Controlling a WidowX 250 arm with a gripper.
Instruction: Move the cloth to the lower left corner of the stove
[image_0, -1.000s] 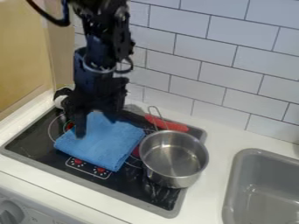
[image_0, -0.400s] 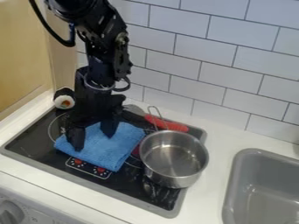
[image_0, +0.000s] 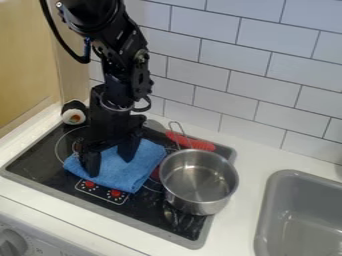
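My gripper (image_0: 109, 163) hangs over the left part of the stove, its two fingers spread apart, and their tips are down at the blue cloth. The folded blue cloth (image_0: 137, 165) lies on the left-middle of the black stove (image_0: 35, 159), partly hidden by the fingers. Whether the fingertips touch the cloth, I cannot tell. Red control marks show just below the cloth's front edge.
A steel pot (image_0: 199, 182) stands on the stove right of the cloth, with a red-orange item (image_0: 190, 143) behind it. A sushi-like toy (image_0: 73, 116) sits at the back left corner. The grey sink (image_0: 294, 220) is at the right.
The arm has come forward and down over the cloth, uncovering the sushi-like toy. Both fingers are now seen spread across the cloth's middle. The cloth looks barely moved.
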